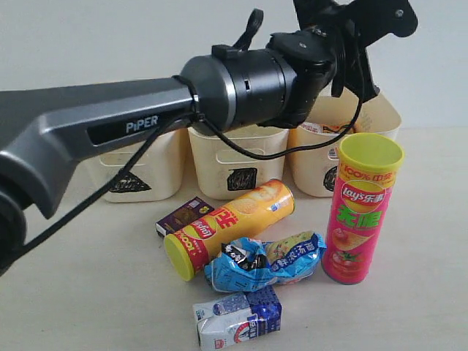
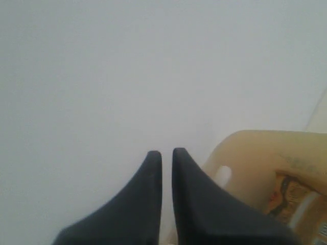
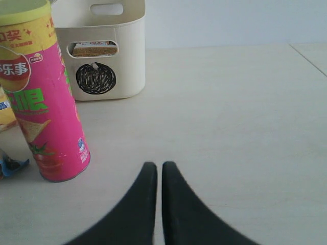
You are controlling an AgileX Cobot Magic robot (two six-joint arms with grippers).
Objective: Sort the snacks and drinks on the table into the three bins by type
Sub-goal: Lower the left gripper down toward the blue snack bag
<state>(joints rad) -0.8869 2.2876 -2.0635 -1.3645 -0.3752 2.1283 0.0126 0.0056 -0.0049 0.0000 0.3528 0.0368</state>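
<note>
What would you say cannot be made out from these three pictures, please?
1. Exterior view: the grey robot arm covers the left and middle cream plastic tubs' tops, hiding their contents.
2. Exterior view: the tall pink crisp tube hides most of the right tub's mark.
3. Left wrist view: the orange packet inside a tub is blurred and cut by the edge.

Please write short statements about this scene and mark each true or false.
1. The pink crisp tube with the yellow-green lid stands upright. True.
2. The yellow crisp tube stands upright too. False: it lies on its side.
3. The right pincer grips the blue crinkly bag. False: it is shut and empty; the bag lies on the table.
4. The blue-and-white milk carton lies on the table. True.
5. The cream plastic tub with the scribbled circle is empty. False: a packet shows through its handle cut-out.
</note>
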